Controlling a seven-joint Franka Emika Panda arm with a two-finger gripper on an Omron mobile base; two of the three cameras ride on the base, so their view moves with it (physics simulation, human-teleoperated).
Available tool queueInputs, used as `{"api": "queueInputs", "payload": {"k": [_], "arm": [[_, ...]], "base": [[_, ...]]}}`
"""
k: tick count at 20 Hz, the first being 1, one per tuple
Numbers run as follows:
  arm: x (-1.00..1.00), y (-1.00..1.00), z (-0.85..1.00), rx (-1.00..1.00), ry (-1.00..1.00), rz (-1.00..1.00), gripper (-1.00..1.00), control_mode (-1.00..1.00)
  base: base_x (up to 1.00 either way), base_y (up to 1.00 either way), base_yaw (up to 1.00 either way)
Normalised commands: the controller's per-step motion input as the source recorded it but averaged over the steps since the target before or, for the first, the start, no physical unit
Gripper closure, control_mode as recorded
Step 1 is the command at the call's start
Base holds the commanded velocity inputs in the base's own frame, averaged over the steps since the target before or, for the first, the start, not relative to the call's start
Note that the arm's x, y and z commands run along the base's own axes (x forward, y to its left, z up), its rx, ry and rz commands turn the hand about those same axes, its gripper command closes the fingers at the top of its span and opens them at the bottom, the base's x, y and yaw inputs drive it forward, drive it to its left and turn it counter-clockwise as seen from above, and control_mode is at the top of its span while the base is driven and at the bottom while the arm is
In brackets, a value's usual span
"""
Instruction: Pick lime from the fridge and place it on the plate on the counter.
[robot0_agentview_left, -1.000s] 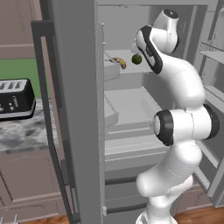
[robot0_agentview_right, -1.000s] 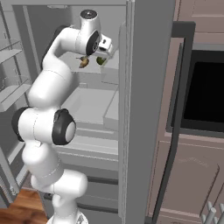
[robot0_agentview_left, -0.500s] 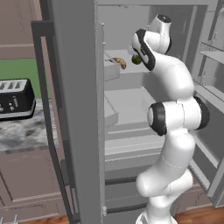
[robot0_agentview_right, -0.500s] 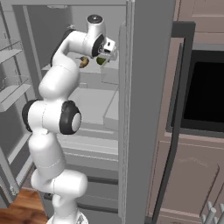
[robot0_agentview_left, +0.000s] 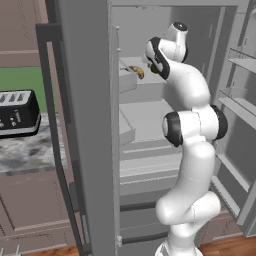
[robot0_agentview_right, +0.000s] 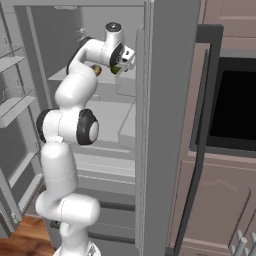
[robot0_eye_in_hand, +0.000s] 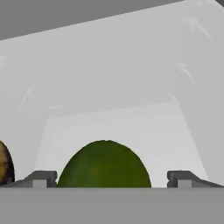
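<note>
Gripper spread wide around the lime on the fridge's upper shelf, fingertips clear of both flanks. A sound grasp probably needs the lime centred before closing, without nudging the brown pastry just left. The left base view alone shows the counter and toaster.

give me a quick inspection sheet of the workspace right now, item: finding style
surface: marbled counter, left of the fridge.
job's things: lime on an upper shelf of the open fridge, between the spread fingertips; plate nothing seen.
clutter: brown croissant-like item beside the lime; black toaster on the counter.
grippers: gripper open, level with the lime.
cables: nothing seen.
surroundings: brown-mauve cabinets; dark oven right of the fridge.
</note>
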Motion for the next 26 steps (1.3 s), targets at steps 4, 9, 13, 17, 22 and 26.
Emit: {"api": "queueInputs", "payload": {"k": [4,9,13,17,22,26], "arm": [[0.21,0.00,-0.23,0.00,0.00,0.00,-1.00,-1.00],[0.00,0.06,-0.42,0.00,0.10,0.00,1.00,-1.00],[-0.06,0.19,-0.61,0.00,0.22,-0.02,1.00,-1.00],[0.00,0.08,-0.70,0.00,0.16,-0.01,1.00,-1.00],[-0.51,-0.01,0.10,0.04,-0.28,-0.05,1.00,-1.00],[-0.74,0.00,0.14,0.05,-0.48,-0.06,1.00,-1.00]], "base": [[0.00,0.00,0.00],[0.00,0.00,0.00],[0.00,0.00,0.00],[0.00,0.00,0.00],[0.00,0.00,0.00],[0.00,0.00,0.00]]}}
